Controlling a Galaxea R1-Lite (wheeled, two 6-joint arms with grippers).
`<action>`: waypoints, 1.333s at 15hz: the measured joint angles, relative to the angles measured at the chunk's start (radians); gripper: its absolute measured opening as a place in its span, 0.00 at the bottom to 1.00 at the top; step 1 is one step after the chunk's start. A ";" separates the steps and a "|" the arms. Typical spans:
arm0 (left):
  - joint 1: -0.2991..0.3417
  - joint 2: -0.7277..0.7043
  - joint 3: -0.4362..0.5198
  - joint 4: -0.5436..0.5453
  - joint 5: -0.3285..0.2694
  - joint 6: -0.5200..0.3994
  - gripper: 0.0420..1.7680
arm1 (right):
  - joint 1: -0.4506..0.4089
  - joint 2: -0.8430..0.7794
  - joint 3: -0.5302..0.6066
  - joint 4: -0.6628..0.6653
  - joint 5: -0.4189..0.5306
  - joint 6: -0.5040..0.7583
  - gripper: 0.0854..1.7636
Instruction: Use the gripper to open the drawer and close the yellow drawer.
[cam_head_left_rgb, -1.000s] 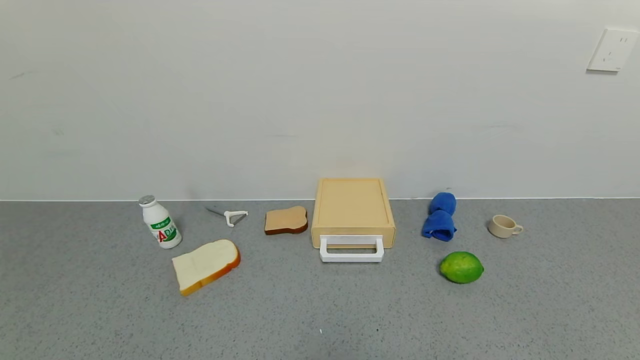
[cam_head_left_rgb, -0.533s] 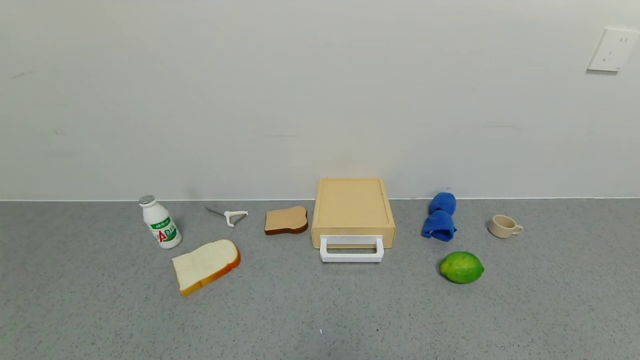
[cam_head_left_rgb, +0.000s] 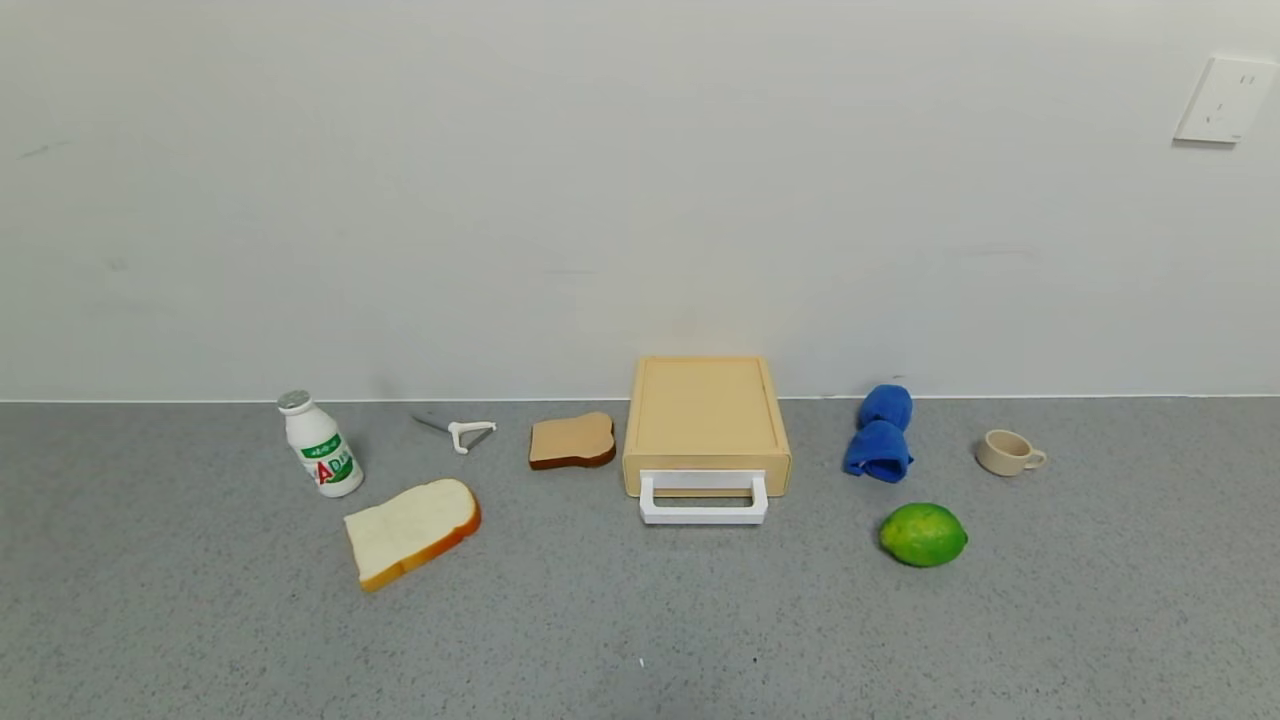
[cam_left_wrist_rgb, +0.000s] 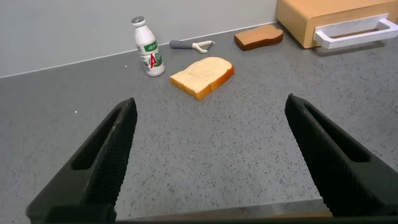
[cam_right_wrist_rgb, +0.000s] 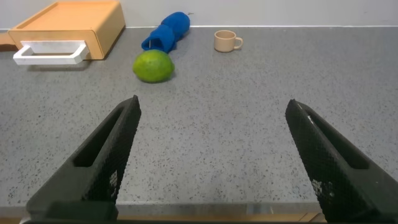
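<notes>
Pale yellow drawer shut, white handle untouched; nothing started. Left end effector and right end effector both spread wide, empty, well back over bench.

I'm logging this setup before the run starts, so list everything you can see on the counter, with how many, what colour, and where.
Pale yellow plastic drawer box with white loop handle: one, centre, against the wall, drawer shut.
Brown toast slice: one, just left of the box.
White bread slice with orange crust: one, front left.
White peeler: one, left of the toast.
White drink bottle with green label: one, far left, upright.
Blue rolled cloth: one, right of the box.
Green lime: one, in front of the cloth.
Beige cup: one, far right.
Grey speckled counter: under everything.
White wall socket: one, upper right wall.
Left gripper: black, open, above bare counter.
Right gripper: black, open, above bare counter.
</notes>
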 joint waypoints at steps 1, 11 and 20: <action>0.000 0.000 0.000 0.000 0.000 -0.017 0.97 | 0.000 0.000 0.000 0.000 0.000 0.000 0.97; 0.000 -0.001 0.000 0.048 -0.002 -0.147 0.97 | 0.000 0.000 0.000 0.000 0.000 0.000 0.97; 0.000 -0.001 0.000 0.050 -0.002 -0.149 0.97 | 0.000 0.000 0.000 0.000 0.000 0.000 0.97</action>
